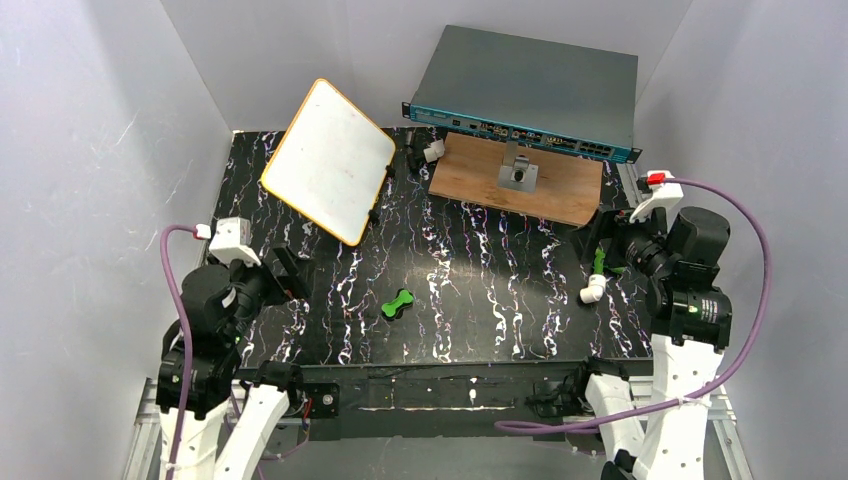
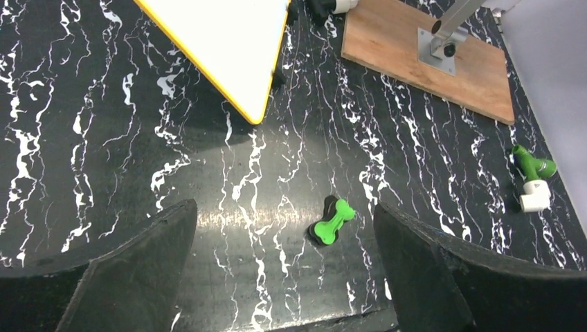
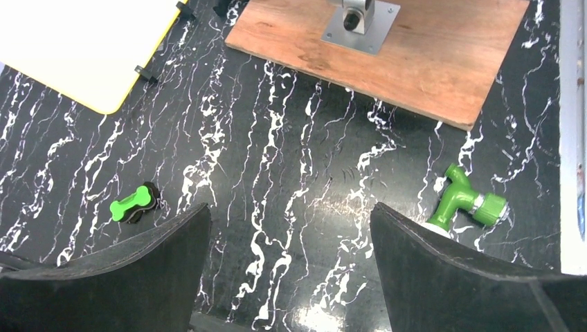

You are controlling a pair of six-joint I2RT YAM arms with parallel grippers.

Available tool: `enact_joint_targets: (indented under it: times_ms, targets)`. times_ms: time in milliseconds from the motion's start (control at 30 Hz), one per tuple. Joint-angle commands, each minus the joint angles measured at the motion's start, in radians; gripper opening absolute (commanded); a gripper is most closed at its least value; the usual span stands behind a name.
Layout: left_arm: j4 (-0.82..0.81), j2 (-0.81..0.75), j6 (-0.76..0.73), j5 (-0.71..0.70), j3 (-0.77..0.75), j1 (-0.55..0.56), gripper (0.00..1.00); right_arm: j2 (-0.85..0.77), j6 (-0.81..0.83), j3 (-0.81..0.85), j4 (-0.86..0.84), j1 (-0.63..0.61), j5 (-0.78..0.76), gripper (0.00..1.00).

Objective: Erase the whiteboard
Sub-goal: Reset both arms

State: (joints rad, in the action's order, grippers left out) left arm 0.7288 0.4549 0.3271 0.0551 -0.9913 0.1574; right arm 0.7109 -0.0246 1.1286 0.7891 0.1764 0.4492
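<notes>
Whiteboard point(image 1: 330, 160) tilted, left of wooden board point(image 1: 520, 185). My left fingers point(image 2: 131, 270), right fingers point(image 3: 138, 270) apart, empty. Risk: small green eraser point(image 1: 398, 303) may skid from pinch; propped whiteboard may shift under wiping.

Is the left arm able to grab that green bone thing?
Probably yes. The green bone-shaped piece lies alone on the table ahead of the left arm, whose jaws stand wide open; nothing blocks the way.

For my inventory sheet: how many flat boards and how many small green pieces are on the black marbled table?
Flat boards: 2 (whiteboard, wooden board)
Small green pieces: 2 (bone-shaped piece, pipe fitting)
Total: 4
</notes>
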Motion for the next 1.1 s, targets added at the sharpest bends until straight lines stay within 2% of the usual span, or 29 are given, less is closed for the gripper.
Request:
enact_joint_targets:
  times_ms: [0, 433, 600, 833, 1067]
  targets:
    - [0.107, -0.037, -0.038, -0.025, -0.038, 0.023, 0.98, -0.001, -0.067, -0.012, 0.002, 0.006, -0.034, 0.90]
    - [0.159, -0.085, -0.052, -0.081, -0.070, 0.059, 0.98, 0.008, -0.098, -0.029, -0.034, 0.045, 0.053, 0.90]
    - [0.146, -0.120, -0.054, -0.078, -0.040, 0.060, 0.98, 0.007, -0.119, -0.026, -0.029, 0.055, 0.059, 0.90]
    - [0.142, -0.172, -0.046, -0.103, 0.002, 0.060, 0.98, 0.011, -0.119, -0.011, -0.015, 0.067, 0.166, 0.90]
    - [0.127, -0.171, -0.033, -0.090, 0.011, 0.061, 0.98, 0.012, -0.108, 0.001, -0.008, 0.071, 0.144, 0.90]
